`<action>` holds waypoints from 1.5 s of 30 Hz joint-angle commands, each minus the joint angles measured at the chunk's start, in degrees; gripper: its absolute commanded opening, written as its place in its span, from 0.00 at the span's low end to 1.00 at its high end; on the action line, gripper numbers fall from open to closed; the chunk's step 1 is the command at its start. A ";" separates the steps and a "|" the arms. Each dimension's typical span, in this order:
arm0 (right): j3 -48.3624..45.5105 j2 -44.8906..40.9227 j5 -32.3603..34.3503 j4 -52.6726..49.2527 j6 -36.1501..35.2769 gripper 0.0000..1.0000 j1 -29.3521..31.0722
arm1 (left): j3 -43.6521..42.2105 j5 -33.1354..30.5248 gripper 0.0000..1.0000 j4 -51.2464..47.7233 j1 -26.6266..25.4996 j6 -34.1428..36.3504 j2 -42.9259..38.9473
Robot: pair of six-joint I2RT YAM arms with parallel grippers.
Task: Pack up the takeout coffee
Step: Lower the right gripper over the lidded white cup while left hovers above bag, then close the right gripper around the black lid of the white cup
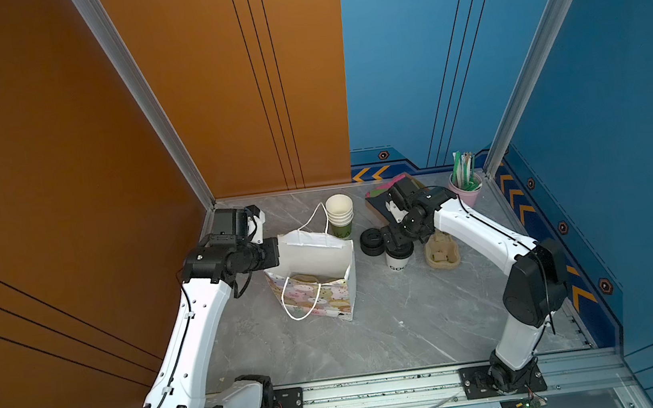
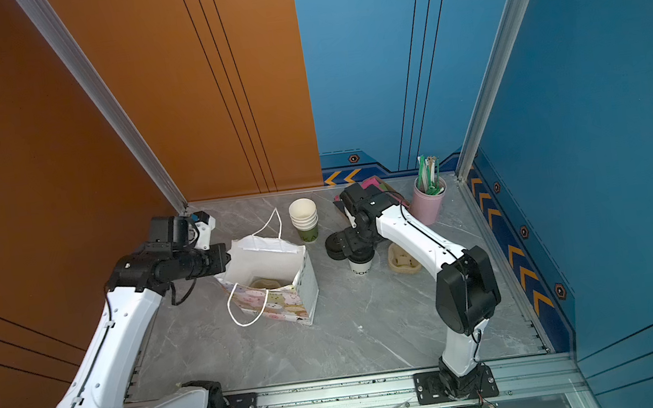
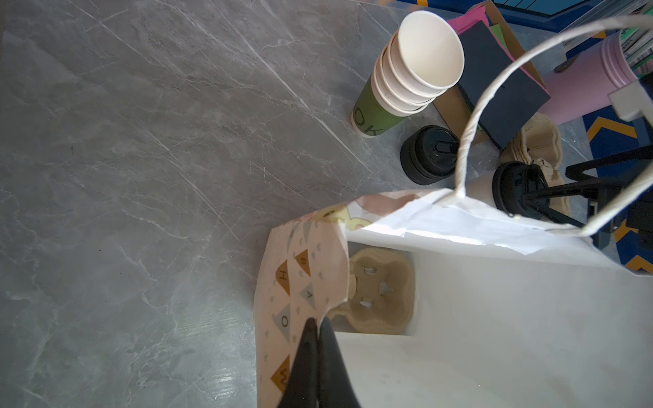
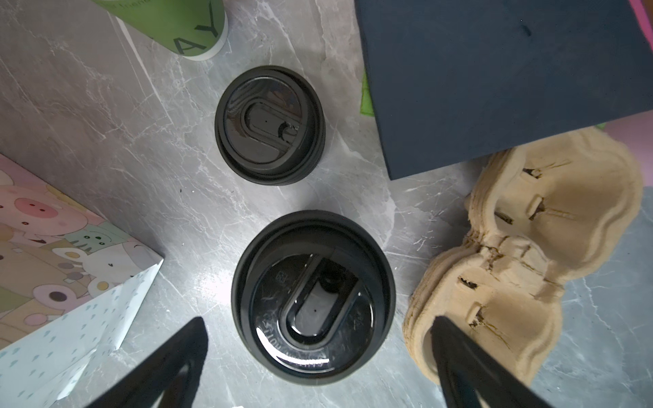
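The takeout coffee point(image 1: 399, 254) point(image 2: 361, 263), a small white cup with a black sip lid point(image 4: 312, 296), stands upright on the grey table, right of the paper bag point(image 1: 318, 294) point(image 2: 281, 302). My right gripper point(image 1: 392, 240) point(image 4: 318, 319) hovers open just above it, one finger on either side of the lid and neither touching. At the bag's left rim my left gripper point(image 1: 275, 253) point(image 3: 318, 322) is shut on the bag's patterned wall point(image 3: 282, 300). The bag stands open, with a pulp cup tray point(image 3: 381, 289) at its bottom.
A stack of lidless cups point(image 1: 339, 216) with a green one lowest stands behind the bag. Loose black lids point(image 1: 371, 242) point(image 4: 270, 123) lie beside the coffee, pulp carriers point(image 1: 441, 252) to its right. A dark napkin box point(image 1: 378, 197) and a pink straw cup point(image 1: 466, 193) stand at the back.
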 commanded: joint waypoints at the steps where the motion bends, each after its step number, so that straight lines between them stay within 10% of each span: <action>1: 2.14 1.64 -1.29 -3.48 -0.50 1.00 -0.81 | -0.84 -0.60 0.00 -1.51 -0.67 -0.13 0.42; 45: 5.26 7.61 -3.53 -5.91 -0.13 1.00 -0.11 | -0.59 -1.35 0.00 -1.44 -2.73 0.21 2.21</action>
